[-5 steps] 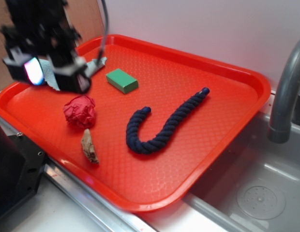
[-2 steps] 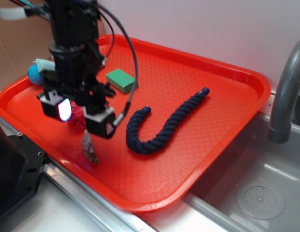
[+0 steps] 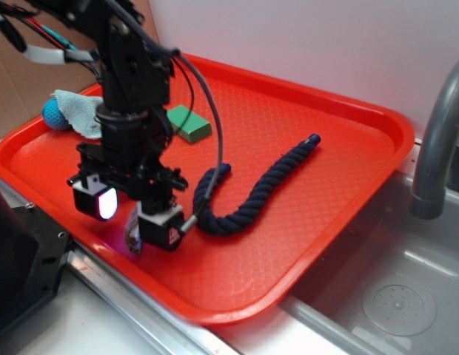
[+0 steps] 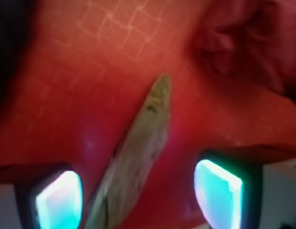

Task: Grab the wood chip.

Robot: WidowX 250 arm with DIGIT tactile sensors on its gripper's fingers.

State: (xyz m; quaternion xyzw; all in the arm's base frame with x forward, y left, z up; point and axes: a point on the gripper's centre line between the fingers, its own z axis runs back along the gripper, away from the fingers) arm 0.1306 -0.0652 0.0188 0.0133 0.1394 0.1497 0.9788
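Wood chip [image 4: 138,157] lies flat near front-left edge of red tray [image 3: 348,185], between spread fingers of gripper [image 3: 133,218]; nothing pinched yet; we judge it light, stiff, rough, non-slippery; we'd take it across narrow mid-section; red paper ball [image 4: 243,43] close behind.

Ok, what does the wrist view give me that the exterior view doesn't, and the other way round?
Only the wrist view shows nearly the whole wood chip lying between the two lit fingers, with gaps on both sides. Only the exterior view shows the tray's rim, the green block, the cloth over a blue ball, and the faucet. Both show the open gripper low over the chip and the red tray floor.
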